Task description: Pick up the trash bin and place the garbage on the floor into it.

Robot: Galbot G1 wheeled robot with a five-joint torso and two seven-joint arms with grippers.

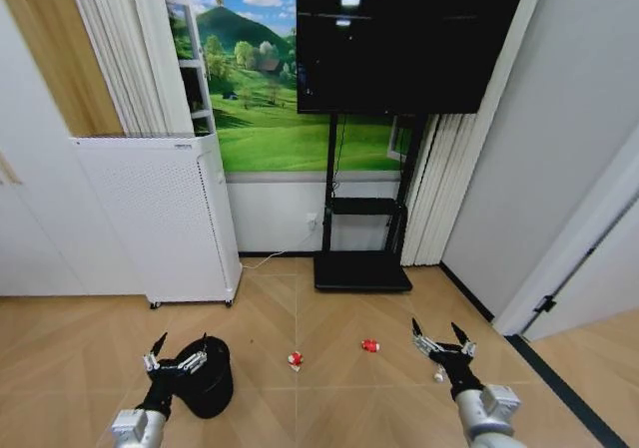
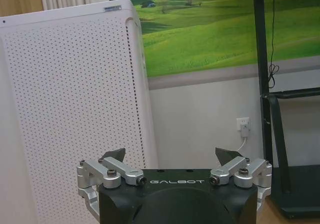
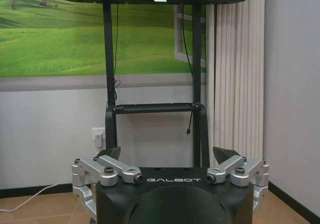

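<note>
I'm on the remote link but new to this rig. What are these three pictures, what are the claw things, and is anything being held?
The wide picture comes from the robot's head camera, looking down at the floor. The claws are its two hands: left gripper above the trash bin, right gripper near a small pale piece. Both are open and hold nothing. Two red-and-white wrappers lie between them. The other pictures come from wrist cameras, facing the white appliance and the TV stand.

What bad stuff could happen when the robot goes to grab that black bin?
The left gripper is open above the trash bin, so its fingers could knock the bin over. The bin could also bump the white appliance nearby. A small scrap beside the open right gripper might get knocked away.
</note>
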